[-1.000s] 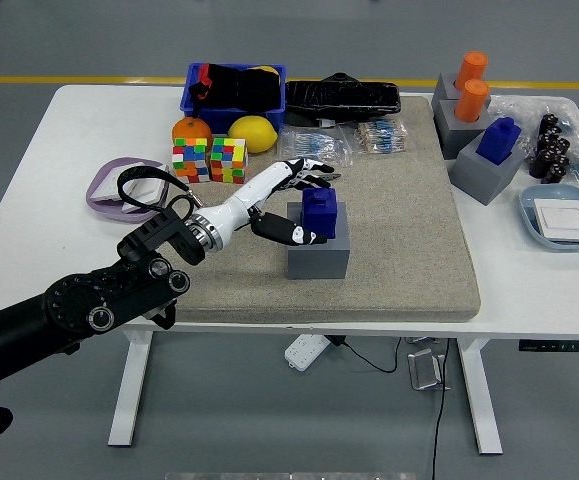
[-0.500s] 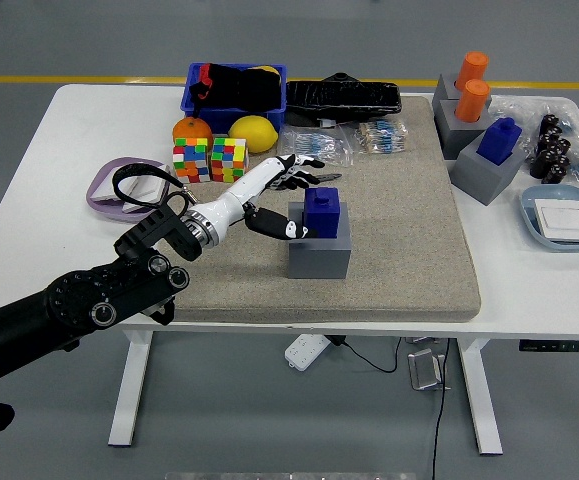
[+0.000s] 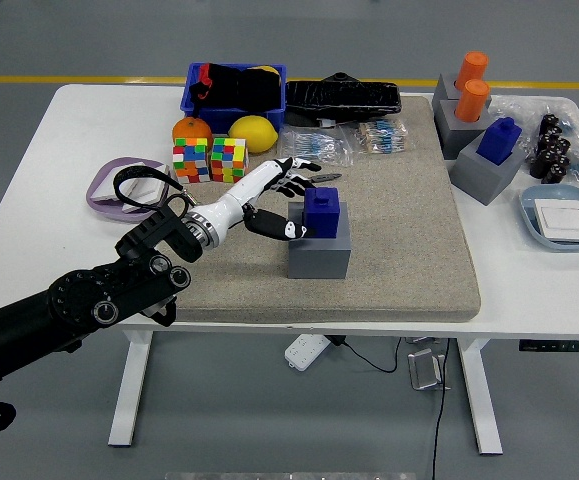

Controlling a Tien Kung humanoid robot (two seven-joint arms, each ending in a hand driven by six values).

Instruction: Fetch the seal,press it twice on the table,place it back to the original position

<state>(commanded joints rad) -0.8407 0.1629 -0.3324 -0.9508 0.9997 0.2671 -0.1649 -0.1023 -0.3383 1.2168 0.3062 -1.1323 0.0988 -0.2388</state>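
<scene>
**Robot hand backs off the seal, grip not yet made**

The blue seal (image 3: pixel 323 211) sits upright in its grey holder (image 3: pixel 319 250) near the middle of the tan mat (image 3: pixel 409 270) on the white bench (image 3: pixel 49 200). The left robot hand (image 3: pixel 291 195) is just beside the seal's left face, fingers spread and holding nothing. Compared with a second ago, the robot hand has drawn slightly up and to the left, with the thumb (image 3: pixel 287 229) sliding away from the holder's front corner. From this angle I cannot say for sure whether any fingertip touches the seal. The shift looks like a re-alignment, so the fetch step remains undone, and both presses and the return are ahead. The right arm is out of view.
</scene>
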